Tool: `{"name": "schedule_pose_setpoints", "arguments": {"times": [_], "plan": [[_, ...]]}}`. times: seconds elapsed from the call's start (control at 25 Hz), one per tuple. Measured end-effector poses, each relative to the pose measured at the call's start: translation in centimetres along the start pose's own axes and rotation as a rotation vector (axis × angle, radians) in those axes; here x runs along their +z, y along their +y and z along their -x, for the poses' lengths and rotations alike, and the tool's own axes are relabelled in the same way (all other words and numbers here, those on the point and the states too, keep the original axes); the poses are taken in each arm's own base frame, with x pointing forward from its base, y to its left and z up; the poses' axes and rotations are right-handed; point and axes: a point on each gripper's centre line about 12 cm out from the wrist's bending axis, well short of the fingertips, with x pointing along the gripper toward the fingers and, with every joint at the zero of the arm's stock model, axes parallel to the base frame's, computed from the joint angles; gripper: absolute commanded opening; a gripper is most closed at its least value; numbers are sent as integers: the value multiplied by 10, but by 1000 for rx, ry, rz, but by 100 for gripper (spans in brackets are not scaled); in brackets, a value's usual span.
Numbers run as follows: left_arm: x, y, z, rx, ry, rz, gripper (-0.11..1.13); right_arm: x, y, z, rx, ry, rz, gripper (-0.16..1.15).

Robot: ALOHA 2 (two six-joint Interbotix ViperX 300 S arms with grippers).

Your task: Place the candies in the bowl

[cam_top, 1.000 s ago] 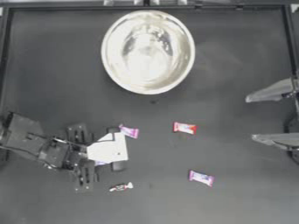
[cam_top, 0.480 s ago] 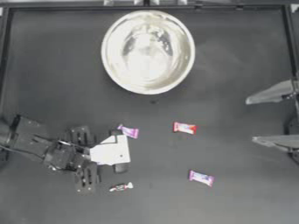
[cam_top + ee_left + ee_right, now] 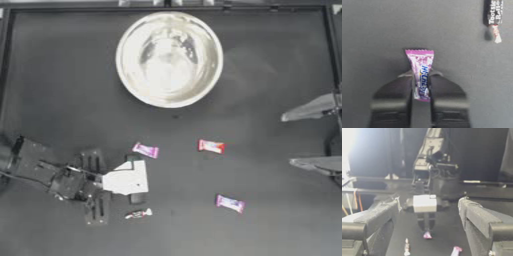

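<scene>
The bowl [image 3: 169, 59] stands at the back middle and shows no candies inside. Three flat candies lie on the table: a pink-purple one [image 3: 145, 150], a red one [image 3: 211, 146] and a purple one [image 3: 230, 203]. The thin twisted one [image 3: 138, 214] lies near the front and also shows in the left wrist view [image 3: 494, 20]. My left gripper [image 3: 421, 77] is shut on a further purple candy [image 3: 420, 72], gripped by one end. The arm's white wrist block [image 3: 125, 177] hides this candy from above. It shows under the fingers in the right wrist view [image 3: 427, 235]. My right gripper [image 3: 297, 136] is parked open at the right edge.
The left arm [image 3: 47, 172] reaches in low from the left edge. The table's raised rim [image 3: 171, 7] runs just behind the bowl. Bare dark table [image 3: 267, 75] lies between the bowl and the right gripper.
The left arm's white wrist block has shifted a little toward the table's front. The candies lying on the table and the right arm have not moved.
</scene>
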Motion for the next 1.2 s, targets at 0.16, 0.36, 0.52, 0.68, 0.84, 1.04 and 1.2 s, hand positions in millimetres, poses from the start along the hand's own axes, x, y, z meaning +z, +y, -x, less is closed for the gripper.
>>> {"name": "schedule_pose_setpoints", "arguments": {"times": [0.16, 0.36, 0.52, 0.68, 0.84, 1.04, 1.2], "plan": [[0, 0, 0, -1, 3, 4, 32, 0, 0, 0, 2, 0, 0, 99], [3, 0, 6, -7, -16, -14, 32, 0, 0, 0, 2, 0, 0, 99], [14, 5, 32, -24, -97, -31, 32, 0, 0, 0, 2, 0, 0, 99], [33, 22, 65, -21, -208, -56, 32, 0, 0, 0, 2, 0, 0, 99], [55, 55, 92, 16, -298, -96, 32, 0, 0, 0, 2, 2, 1, 99], [79, 95, 113, 81, -362, -146, 32, 0, 0, 0, 1, 2, 0, 99], [94, 128, 128, 136, -405, -148, 32, 0, 0, 0, 1, 2, 0, 99]]}}
